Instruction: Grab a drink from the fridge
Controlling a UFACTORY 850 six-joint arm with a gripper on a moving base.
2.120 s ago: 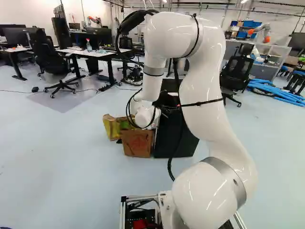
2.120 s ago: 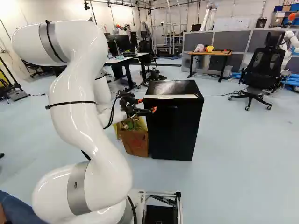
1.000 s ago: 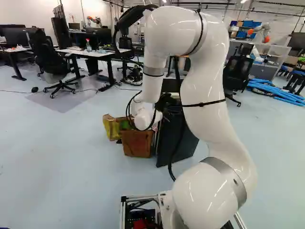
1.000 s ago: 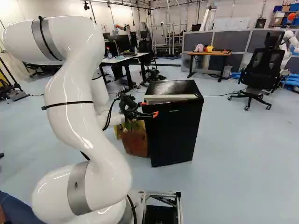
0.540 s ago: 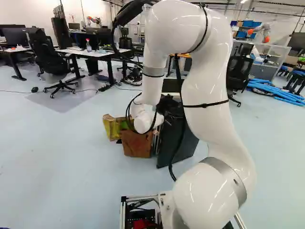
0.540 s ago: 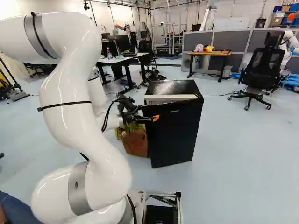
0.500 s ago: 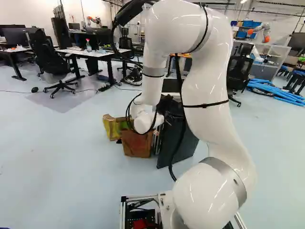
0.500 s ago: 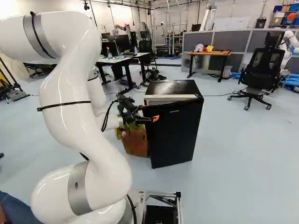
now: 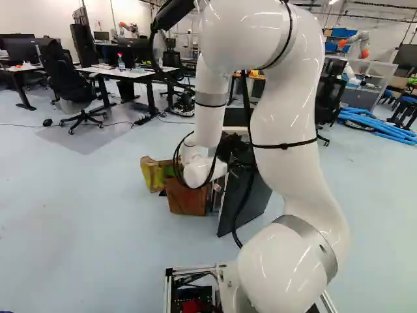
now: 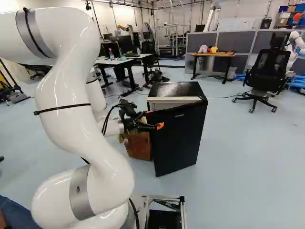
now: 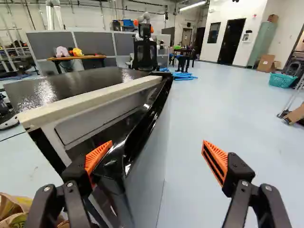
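As my pincer [image 11: 156, 153] stands wide apart, one finger [image 11: 99, 157] behind the fridge's [image 10: 175, 89] door [image 10: 179, 138], I'd ease it outward in a slow arc, lest that finger slip. The drink is hidden, presumably inside the fridge

fridge door [image 10: 178, 138] stands wider open than before | gripper [image 10: 155, 119] is nearer the base | arm's [image 10: 71, 95] upper bend leans farther back
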